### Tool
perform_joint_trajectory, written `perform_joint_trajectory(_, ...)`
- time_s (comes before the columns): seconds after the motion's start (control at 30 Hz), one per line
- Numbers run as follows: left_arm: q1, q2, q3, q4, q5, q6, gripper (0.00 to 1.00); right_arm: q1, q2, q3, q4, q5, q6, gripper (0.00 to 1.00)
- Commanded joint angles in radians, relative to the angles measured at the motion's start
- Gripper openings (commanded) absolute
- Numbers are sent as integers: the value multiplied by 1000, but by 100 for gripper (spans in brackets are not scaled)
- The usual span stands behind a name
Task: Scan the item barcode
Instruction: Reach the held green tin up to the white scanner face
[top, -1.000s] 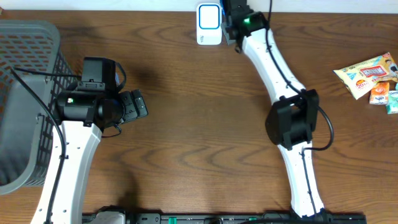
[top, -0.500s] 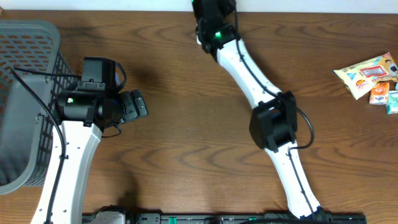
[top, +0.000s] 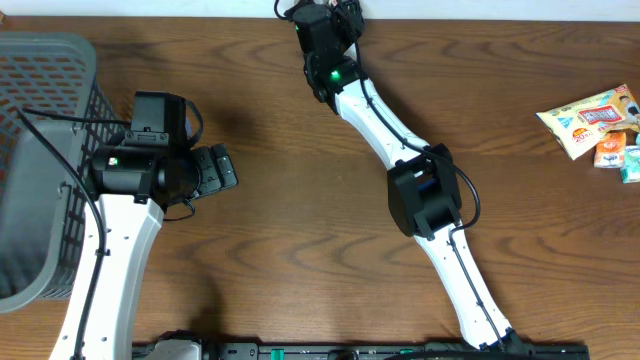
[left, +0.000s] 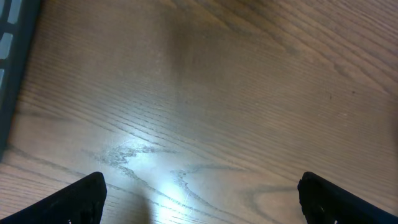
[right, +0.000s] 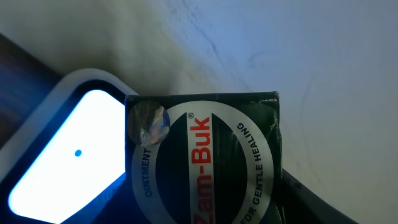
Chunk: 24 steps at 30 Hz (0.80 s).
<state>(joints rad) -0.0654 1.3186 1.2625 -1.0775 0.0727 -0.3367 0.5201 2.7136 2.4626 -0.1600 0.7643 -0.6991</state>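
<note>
Right arm (top: 375, 110) stretched to the far edge of the worktop (top: 300, 250), hiding the scanner (right: 68, 149) from overhead; wrist view shows the Zam-Buk box (right: 211, 168) just before its glowing window, touching or not I cannot tell; box bottom cut off, barcode unseen; right jaws part-way closed on the box, fingers barely in frame; left jaws spread wide, empty, over bare wood near the basket (top: 40, 150).

Dark green Zam-Buk box (right: 211, 162), close before lit scanner window (right: 68, 155), perhaps touching, pale wall (right: 298, 43) behind
</note>
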Motion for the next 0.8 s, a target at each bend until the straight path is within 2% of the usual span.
perform_joint_trajectory(0.0, 5, 0, 1, -5, -3, 2, 98, -13, 3, 8, 2, 50, -14, 23)
perform_joint_trajectory(0.33, 5, 0, 1, -5, -3, 2, 98, -15, -2, 8, -24, 57, -2, 23)
perform_joint_trajectory(0.47, 5, 0, 1, -5, -3, 2, 98, -24, -29, 8, -69, 54, 108, 23)
perform_joint_trajectory(0.6, 5, 0, 1, -5, -3, 2, 98, -49, -87, 8, -141, 53, 159, 23)
perform_joint_trajectory(0.77, 5, 0, 1, -5, -3, 2, 98, -135, -203, 8, -270, 35, 296, 22)
